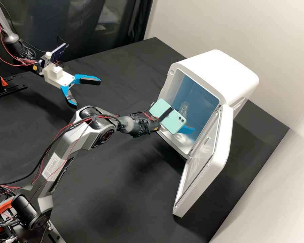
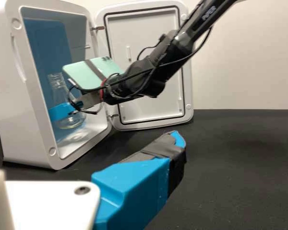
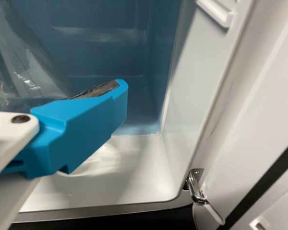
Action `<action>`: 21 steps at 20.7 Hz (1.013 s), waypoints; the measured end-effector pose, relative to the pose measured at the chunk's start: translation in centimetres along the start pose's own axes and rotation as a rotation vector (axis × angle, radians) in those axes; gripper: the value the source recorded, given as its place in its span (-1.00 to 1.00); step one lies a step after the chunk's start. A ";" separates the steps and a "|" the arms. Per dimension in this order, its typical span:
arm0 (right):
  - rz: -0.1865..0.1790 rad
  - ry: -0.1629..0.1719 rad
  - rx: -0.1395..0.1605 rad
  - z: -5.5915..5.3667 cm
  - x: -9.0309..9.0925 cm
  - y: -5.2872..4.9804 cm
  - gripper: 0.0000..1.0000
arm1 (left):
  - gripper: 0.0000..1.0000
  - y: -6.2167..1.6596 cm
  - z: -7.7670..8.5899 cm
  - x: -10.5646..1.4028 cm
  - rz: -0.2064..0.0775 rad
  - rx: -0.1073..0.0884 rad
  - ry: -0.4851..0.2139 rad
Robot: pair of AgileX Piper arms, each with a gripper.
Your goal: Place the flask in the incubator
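Observation:
The white incubator (image 1: 223, 72) stands at the right of the bench with its door (image 1: 206, 158) swung wide. A clear glass flask (image 1: 183, 108) is upright inside the blue-lined chamber. My right gripper (image 2: 67, 111) is inside the opening, shut on the flask (image 2: 62, 103), one blue finger (image 2: 57, 113) crossing its lower body. In the right wrist view that finger (image 3: 81, 122) lies against the glass (image 3: 14, 72) just above the chamber floor. My left gripper (image 1: 86, 92) hangs open and holds nothing, above the bench at the far left.
The right arm's wrist carries a mint-green phone-like camera (image 1: 167, 116) at the incubator's mouth. The door hinge (image 3: 198, 189) is close to the right gripper. Red cables (image 1: 67, 131) run along the arm. Black bench (image 1: 131, 189) lies open in front.

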 end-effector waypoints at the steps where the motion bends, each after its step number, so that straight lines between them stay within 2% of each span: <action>1: 0.001 -0.002 0.005 0.0 0.1 0.0 -1.00 | 1.00 -0.01 0.0 0.0 0.000 0.000 -0.002; 7: -0.003 -0.021 0.018 -0.2 0.7 0.1 -1.00 | 1.00 -0.02 0.1 0.0 -0.001 0.000 -0.005; 10: -0.004 -0.030 -0.008 -0.1 0.9 -0.1 -1.00 | 1.00 -0.02 0.1 0.0 -0.001 0.000 -0.005; 13: -0.018 -0.048 -0.013 0.3 1.2 -1.1 -1.00 | 1.00 -0.02 0.1 0.0 -0.001 0.000 -0.005; 19: -0.083 -0.059 -0.068 0.0 1.7 -3.5 -1.00 | 1.00 -0.03 0.2 0.1 -0.002 0.000 -0.010; 21: -0.074 -0.058 -0.079 -0.1 1.9 -3.7 -1.00 | 1.00 -0.03 0.2 0.1 -0.002 0.000 -0.010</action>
